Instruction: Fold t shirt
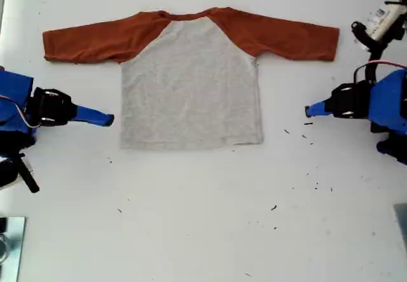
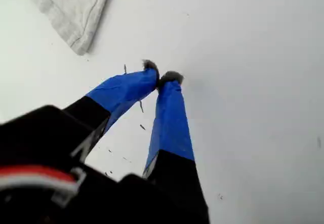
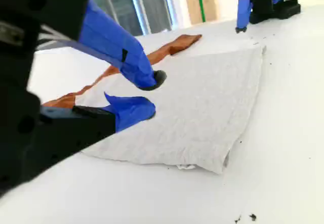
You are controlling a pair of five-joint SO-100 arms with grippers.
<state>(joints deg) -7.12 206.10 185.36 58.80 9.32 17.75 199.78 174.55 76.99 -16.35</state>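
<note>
Nothing's folded yet: the t shirt point(image 1: 191, 78) is spread flat on the white table point(image 1: 203, 231), upper middle of the exterior view, plain grey side up with both rust sleeves stretched out sideways. My first gripper point(image 2: 161, 76) sits at that view's right with tips pinched together, holding nothing, just off the hem corner. My second gripper point(image 3: 152, 92) is at that view's left, jaws partly apart and empty, beside the shirt's other edge. I'd guess the next move is grabbing a sleeve to fold inward.
</note>
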